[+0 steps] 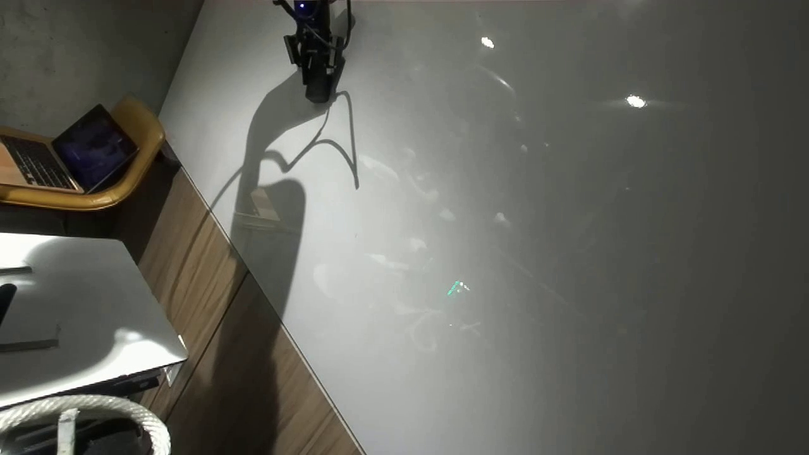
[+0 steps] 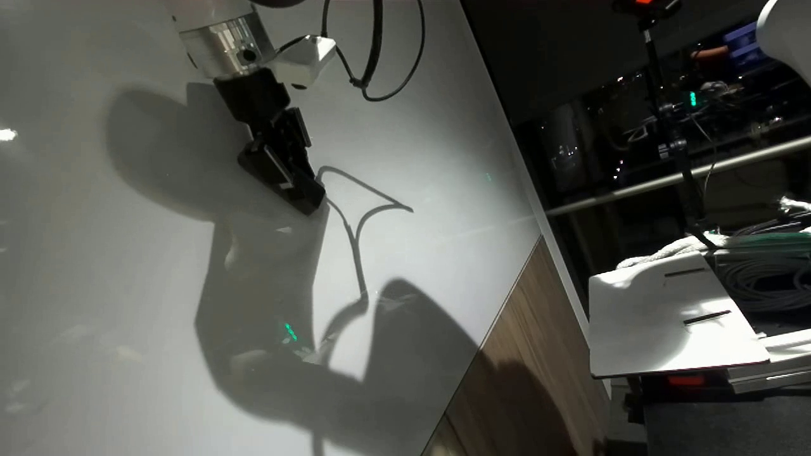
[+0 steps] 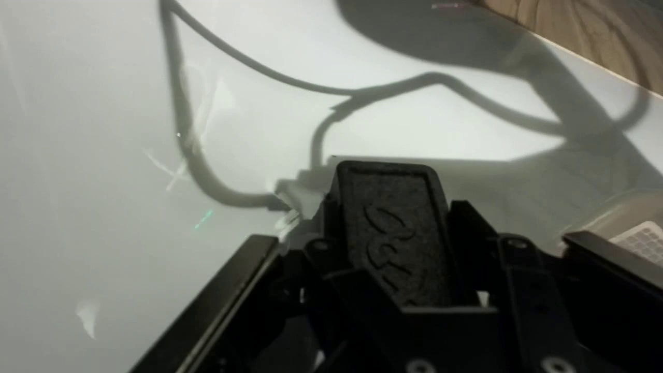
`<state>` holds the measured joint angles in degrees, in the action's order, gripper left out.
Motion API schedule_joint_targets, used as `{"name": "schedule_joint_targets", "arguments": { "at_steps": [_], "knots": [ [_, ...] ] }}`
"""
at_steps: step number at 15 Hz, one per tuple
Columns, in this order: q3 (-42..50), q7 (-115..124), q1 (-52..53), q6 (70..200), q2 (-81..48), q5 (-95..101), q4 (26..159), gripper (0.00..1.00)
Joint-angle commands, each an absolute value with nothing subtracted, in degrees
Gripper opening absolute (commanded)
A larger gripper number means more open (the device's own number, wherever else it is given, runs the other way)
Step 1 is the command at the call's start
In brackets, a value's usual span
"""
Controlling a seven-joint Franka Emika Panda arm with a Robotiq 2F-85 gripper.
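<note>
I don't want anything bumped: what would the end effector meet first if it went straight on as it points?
Most likely the white surface, with the dark block that the end effector holds leading; whether any gap lies between block and surface is unclear.

There is one hand (image 3: 392, 223), one block (image 3: 396, 248), one laptop (image 1: 95, 150), one chair (image 1: 95, 201).
</note>
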<state>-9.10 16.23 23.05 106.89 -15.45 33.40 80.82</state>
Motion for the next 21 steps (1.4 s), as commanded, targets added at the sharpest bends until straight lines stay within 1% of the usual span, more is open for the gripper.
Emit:
{"name": "schedule_joint_targets", "arguments": {
  "at_steps": [1,4,7,10,13,16,21],
  "knots": [
    [-6.3,12.5,18.4,109.7,-12.4,33.4,81.3,0.3],
    [-6.1,11.9,15.2,109.8,-9.1,30.7,84.3,0.3],
    [-6.5,13.3,13.5,114.0,-5.5,27.5,92.4,0.3],
    [-7.3,14.9,12.8,119.5,-2.8,25.9,103.9,0.3],
    [-7.4,15.6,12.3,123.0,-2.7,24.4,114.0,0.3],
    [-7.5,16.2,12.3,122.8,-3.0,22.9,120.7,0.3],
    [-7.7,16.1,12.4,117.9,-2.3,20.8,127.4,0.3]
  ]
}}
